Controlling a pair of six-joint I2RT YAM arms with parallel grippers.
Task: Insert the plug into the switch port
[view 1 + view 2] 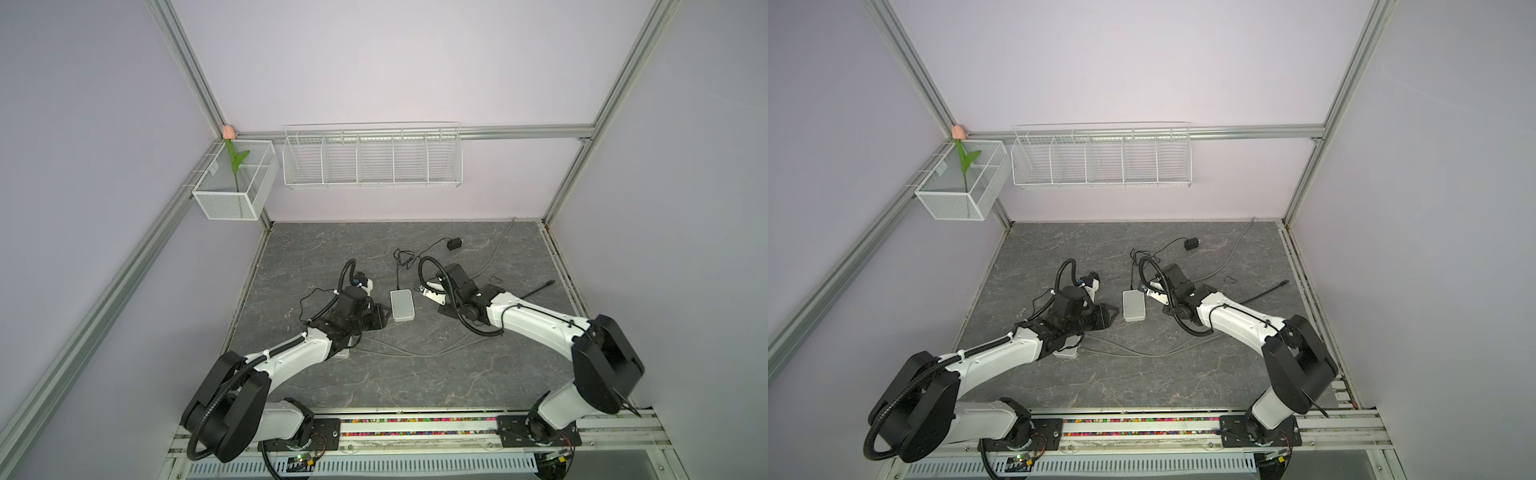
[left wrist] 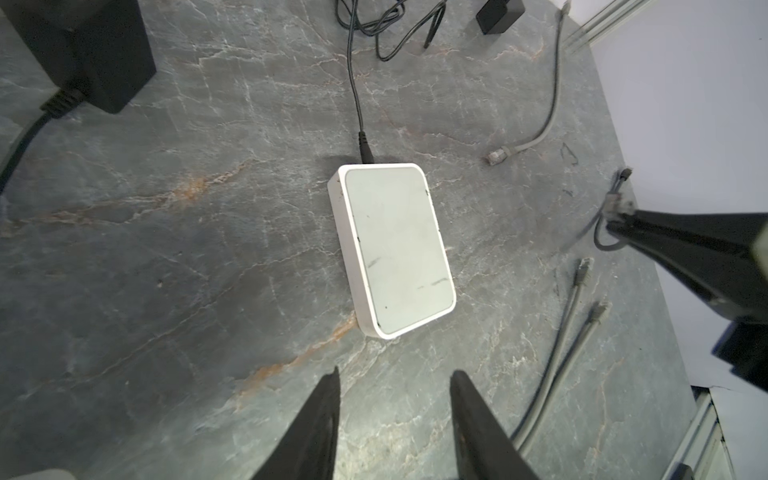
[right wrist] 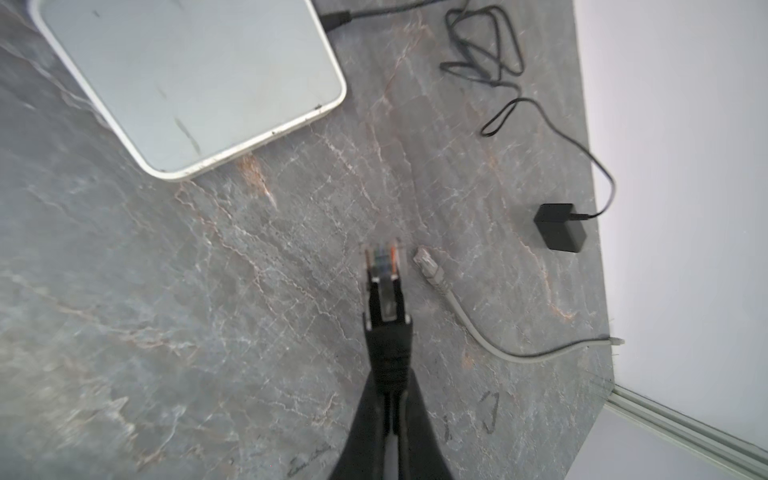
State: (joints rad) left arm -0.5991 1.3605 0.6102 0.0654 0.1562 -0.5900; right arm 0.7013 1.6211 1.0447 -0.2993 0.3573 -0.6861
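The switch [image 1: 402,305] [image 1: 1133,305] is a flat white box lying on the grey stone-look table, with a thin black power lead in its far end; its ports do not show. The left gripper [image 2: 395,374] [image 1: 381,316] hovers just short of the near end of the switch [image 2: 395,249], open, with only table between its fingers. The right gripper [image 3: 388,386] [image 1: 422,288] is shut on the black boot of the plug [image 3: 384,266], whose clear tip sticks out ahead. The plug hangs off the right side of the switch [image 3: 187,83], apart from it. From the left wrist, the plug [image 2: 619,199] shows at the right fingertips.
A black power adapter [image 1: 454,243] [image 3: 561,226] and its coiled lead lie behind the switch. Loose grey cables end in plugs [image 2: 496,156] [image 3: 428,264], and two more grey cable ends [image 2: 582,270] lie to the right. A black block [image 2: 83,50] sits left; a white device [image 1: 345,353] lies under the left arm.
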